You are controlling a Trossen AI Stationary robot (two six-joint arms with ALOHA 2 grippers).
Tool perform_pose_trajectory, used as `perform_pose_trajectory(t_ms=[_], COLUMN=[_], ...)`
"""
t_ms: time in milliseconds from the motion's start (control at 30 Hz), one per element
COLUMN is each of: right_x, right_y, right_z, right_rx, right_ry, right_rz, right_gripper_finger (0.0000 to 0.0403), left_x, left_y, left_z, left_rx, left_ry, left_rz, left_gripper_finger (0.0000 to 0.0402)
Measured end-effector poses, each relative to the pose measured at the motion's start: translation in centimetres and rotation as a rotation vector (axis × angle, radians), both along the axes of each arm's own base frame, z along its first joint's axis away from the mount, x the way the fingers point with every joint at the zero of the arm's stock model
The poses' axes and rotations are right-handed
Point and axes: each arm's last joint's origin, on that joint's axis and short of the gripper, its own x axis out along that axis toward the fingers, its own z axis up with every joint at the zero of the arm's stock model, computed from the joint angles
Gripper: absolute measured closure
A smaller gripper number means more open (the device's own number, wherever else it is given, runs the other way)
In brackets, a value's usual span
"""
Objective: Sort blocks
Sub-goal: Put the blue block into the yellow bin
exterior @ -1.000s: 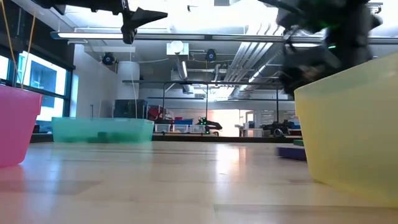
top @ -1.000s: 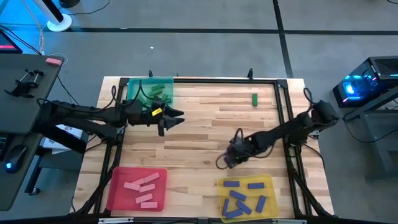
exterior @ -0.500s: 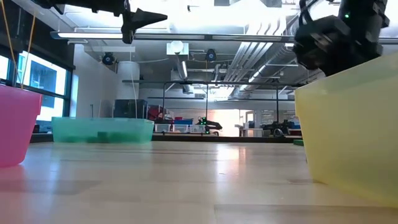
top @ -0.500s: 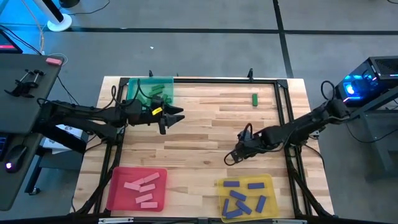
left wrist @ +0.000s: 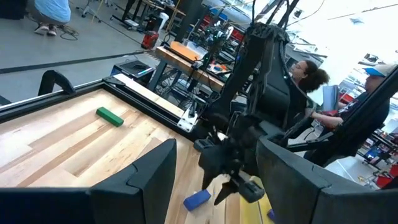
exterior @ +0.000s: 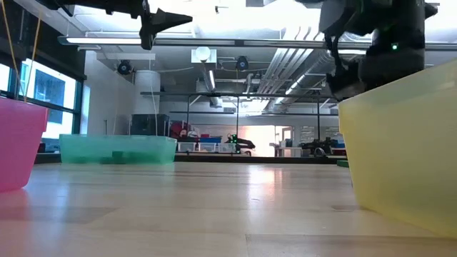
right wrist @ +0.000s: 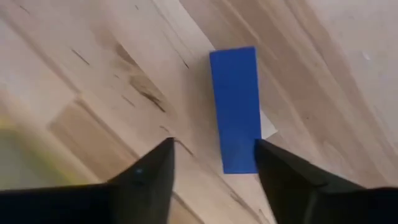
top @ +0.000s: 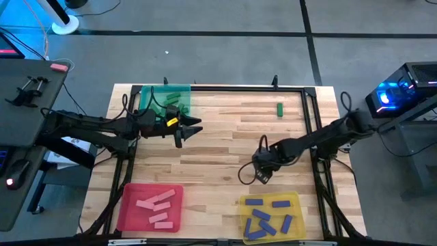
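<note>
I see the right gripper (right wrist: 211, 163) spread open over a blue block (right wrist: 236, 109), lying flat on the table (right wrist: 93, 81), nearer one finger (right wrist: 292, 177), ungripped.

The counter (top: 225, 143) is made of pale wood planks and has a dark frame around its edge. Three trays sit on it. A green tray (top: 166, 100) is in one far corner, with green blocks (top: 172, 101) inside. A red tray (top: 151, 206) is in a near corner, with pink blocks (top: 156, 205) inside. A yellow tray (top: 270, 216) is at the near edge too, holding blue blocks (top: 265, 217). One green block (top: 279, 108) lies alone on the wood near the far edge. One blue block (right wrist: 235, 109) lies flat on the bare wood near the yellow tray.
</note>
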Motion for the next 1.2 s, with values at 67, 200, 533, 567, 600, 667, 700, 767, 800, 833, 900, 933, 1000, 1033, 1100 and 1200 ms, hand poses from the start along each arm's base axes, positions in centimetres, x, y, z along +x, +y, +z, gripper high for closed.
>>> perform_pose_trajectory(t_ms=[67,200,533,567,600,667,700,767,800,833,900,933,1000,1033,1100,1200], right_x=[0.1,0.3,0.9,0.9,1.0,1.0,0.9,0.6,0.5,0.4,-0.5,-0.8,-0.5,-0.9,-1.7,-2.0], right_y=[0.0,0.1,0.2,0.2,0.3,0.5,0.6,0.8,0.9,1.0,1.2,1.5,2.5,3.0,4.3,6.8], right_z=[-0.7,-1.6,-3.9,-4.2,-4.4,-4.4,-4.4,-3.8,-3.3,-2.6,-0.9,0.6,4.0,5.3,7.6,11.1], right_rx=[-0.007,-0.021,-0.05,-0.049,-0.047,-0.049,-0.055,-0.069,-0.075,-0.078,-0.084,-0.089,-0.068,-0.059,-0.029,0.124], right_ry=[0.03,0.066,0.162,0.175,0.183,0.179,0.177,0.168,0.159,0.148,0.173,0.137,-0.043,-0.094,-0.215,-0.497], right_rz=[0.019,0.037,0.006,0.01,0.019,0.038,0.046,0.064,0.07,0.07,0.076,0.08,0.099,0.12,0.164,0.194], right_gripper_finger=[0.0195,0.0146,0.0166,0.0184,0.0208,0.0275,0.0315,0.0368,0.0369,0.0368,0.0366,0.0367,0.0367,0.0367,0.0367,0.0367], left_x=[0.0,0.0,0.0,0.0,0.0,0.0,0.0,-0.2,-0.4,-0.5,-0.9,-1.0,-1.1,-1.1,-1.1,-0.9], left_y=[0.0,0.0,0.0,0.0,0.0,0.0,0.1,0.2,0.3,0.4,0.6,0.7,0.9,1.0,1.2,1.4], left_z=[0.0,0.0,0.1,0.2,0.3,1.0,1.5,2.6,3.1,3.6,4.3,4.6,4.8,4.8,4.8,4.5], left_rx=[0.0,0.0,-0.052,-0.057,-0.072,-0.103,-0.109,-0.107,-0.093,-0.073,-0.025,-0.004,0.021,0.025,0.022,0.019], left_ry=[0.0,-0.001,-0.017,-0.026,-0.047,-0.121,-0.172,-0.285,-0.339,-0.388,-0.467,-0.493,-0.515,-0.517,-0.507,-0.481], left_rz=[0.0,0.0,0.002,0.003,0.002,0.0,0.0,0.0,0.003,0.008,0.022,0.03,0.047,0.052,0.067,0.092], left_gripper_finger=[0.0195,0.0195,0.0195,0.0195,0.0195,0.0195,0.0195,0.0195,0.0195,0.0195,0.0195,0.0195,0.0195,0.0195,0.0195,0.0195])
